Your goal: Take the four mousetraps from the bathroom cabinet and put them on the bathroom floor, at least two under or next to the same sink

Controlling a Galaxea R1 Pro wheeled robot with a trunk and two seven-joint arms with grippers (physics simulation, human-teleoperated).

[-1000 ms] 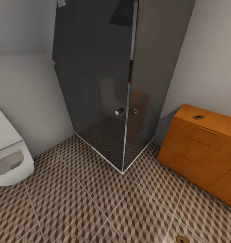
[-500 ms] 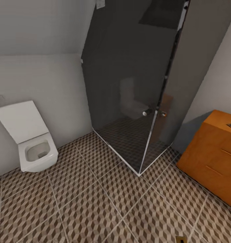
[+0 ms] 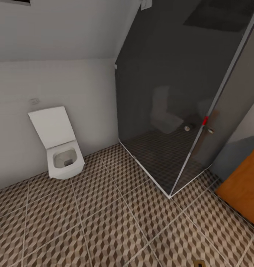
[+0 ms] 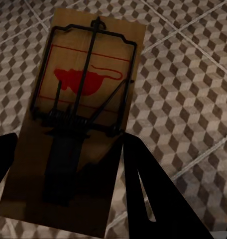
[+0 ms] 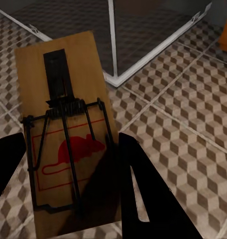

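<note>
Mousetraps clamped in both grippers: left gripper (image 4: 63,169) holds mousetrap (image 4: 81,114) over bathroom floor (image 4: 188,89), right gripper (image 5: 68,174) grips second mousetrap (image 5: 63,129) near shower glass (image 5: 143,30). Red mouse print on each, no readable text. Farther off, toilet (image 3: 60,144), cabinet (image 3: 246,189).

No legible text or numbers.

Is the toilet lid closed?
No, in the head view the toilet has its white lid tipped up against the wall, and the open bowl shows below it.
</note>
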